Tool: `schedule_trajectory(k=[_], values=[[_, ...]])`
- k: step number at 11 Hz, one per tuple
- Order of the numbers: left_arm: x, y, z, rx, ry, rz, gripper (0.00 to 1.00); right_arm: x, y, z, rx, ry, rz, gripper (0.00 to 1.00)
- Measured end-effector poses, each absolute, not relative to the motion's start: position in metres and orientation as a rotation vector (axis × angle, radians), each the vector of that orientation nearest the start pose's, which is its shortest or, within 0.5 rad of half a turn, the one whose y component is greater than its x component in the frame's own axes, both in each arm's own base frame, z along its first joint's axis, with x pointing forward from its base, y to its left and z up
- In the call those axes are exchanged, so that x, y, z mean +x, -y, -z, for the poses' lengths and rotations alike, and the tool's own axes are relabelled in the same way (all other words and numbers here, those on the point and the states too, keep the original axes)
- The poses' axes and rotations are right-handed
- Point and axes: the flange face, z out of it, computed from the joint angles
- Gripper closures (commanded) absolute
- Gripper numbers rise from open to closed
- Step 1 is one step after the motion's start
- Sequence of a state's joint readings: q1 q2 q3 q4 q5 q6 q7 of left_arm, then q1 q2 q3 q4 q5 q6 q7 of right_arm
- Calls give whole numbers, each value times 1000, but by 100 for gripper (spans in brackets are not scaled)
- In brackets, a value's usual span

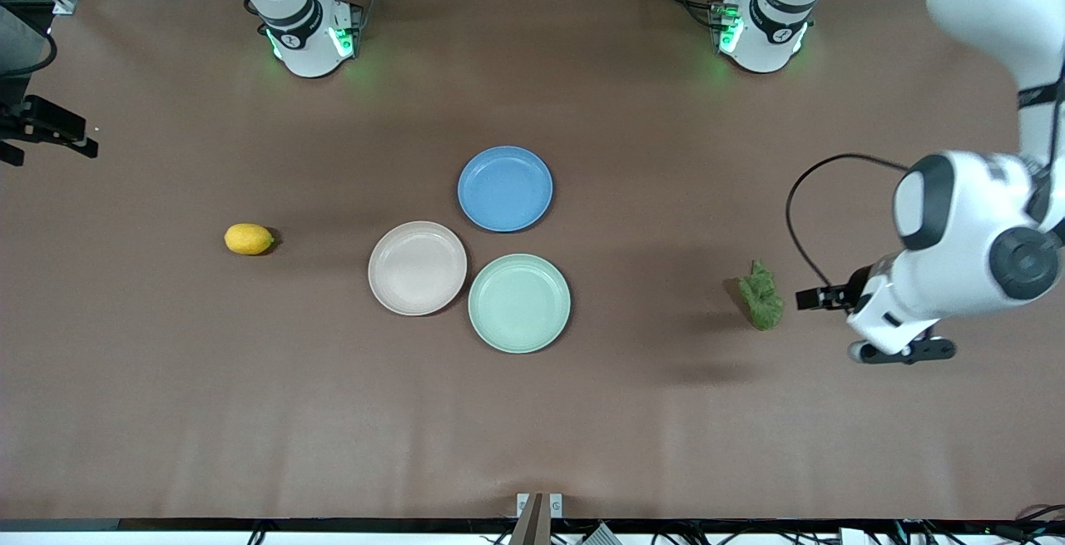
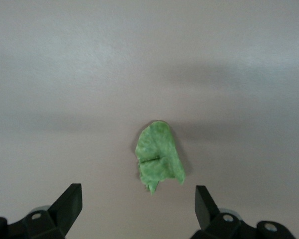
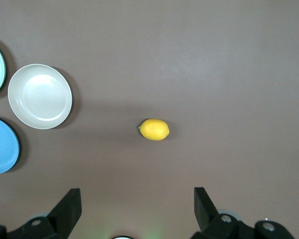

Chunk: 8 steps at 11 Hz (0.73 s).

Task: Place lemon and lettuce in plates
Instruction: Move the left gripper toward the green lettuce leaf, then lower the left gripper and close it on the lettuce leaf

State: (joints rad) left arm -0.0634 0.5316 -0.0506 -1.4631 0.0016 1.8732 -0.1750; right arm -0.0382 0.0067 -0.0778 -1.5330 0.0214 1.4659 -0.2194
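Note:
The lemon [image 1: 249, 239] lies on the brown table toward the right arm's end; it also shows in the right wrist view [image 3: 154, 129]. The lettuce [image 1: 761, 296] lies toward the left arm's end. The beige-pink plate [image 1: 417, 268] and the mint green plate [image 1: 519, 303] sit empty side by side mid-table. My left gripper [image 1: 824, 298] hovers beside the lettuce [image 2: 158, 157], open and empty [image 2: 138, 194]. My right gripper [image 3: 137, 199] is open and empty, high over the table between its base and the lemon.
A blue plate [image 1: 505, 188] sits empty, close to the other two plates, farther from the front camera. The beige-pink plate [image 3: 40, 96] and the blue plate [image 3: 1, 145] show in the right wrist view. The arm bases [image 1: 309, 37] stand along the table's edge.

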Motion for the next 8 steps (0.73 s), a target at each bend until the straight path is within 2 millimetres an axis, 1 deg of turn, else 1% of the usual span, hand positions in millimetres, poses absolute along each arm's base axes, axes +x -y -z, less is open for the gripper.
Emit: schedule_trajectory(k=[2, 4, 7, 8], values=[[687, 84, -320, -3134, 154, -219, 0, 543, 55, -630, -3102, 178, -108, 0], [680, 98, -284, -3141, 158, -177, 0, 543, 57, -630, -3102, 174, -108, 0], [664, 101, -237, -3157, 156, -81, 0, 542, 60, -627, -3100, 164, -124, 0], [659, 100, -224, -3159, 160, -66, 0, 541, 62, -625, -3099, 157, -135, 0]])
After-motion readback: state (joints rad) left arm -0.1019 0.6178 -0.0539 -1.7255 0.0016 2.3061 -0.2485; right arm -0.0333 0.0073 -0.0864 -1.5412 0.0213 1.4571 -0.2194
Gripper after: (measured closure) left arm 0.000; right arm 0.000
